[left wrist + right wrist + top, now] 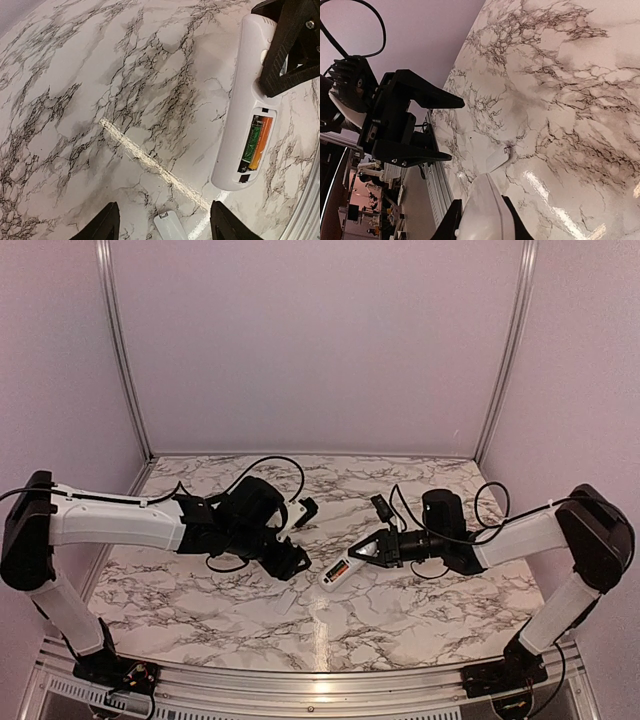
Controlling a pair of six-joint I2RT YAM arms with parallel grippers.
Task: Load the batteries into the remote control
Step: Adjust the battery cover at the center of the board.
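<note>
The white remote control (244,110) is held back side up above the marble table, its battery bay uncovered. Two batteries (258,142), one green and one orange, sit side by side in the bay. My right gripper (485,220) is shut on the remote's far end, seen from above at the right gripper (367,551) and remote (338,571). My left gripper (164,205) stands open just left of the remote, its fingers (106,224) wide apart. The small flat white cover plate (171,227) lies on the table between them, untouched, and also shows as the cover plate (498,159).
An aluminium rail (436,187) runs along the table's near edge, close to the remote. Lilac walls with metal corner posts (122,350) close off the back and sides. Black cables (262,464) loop over both wrists.
</note>
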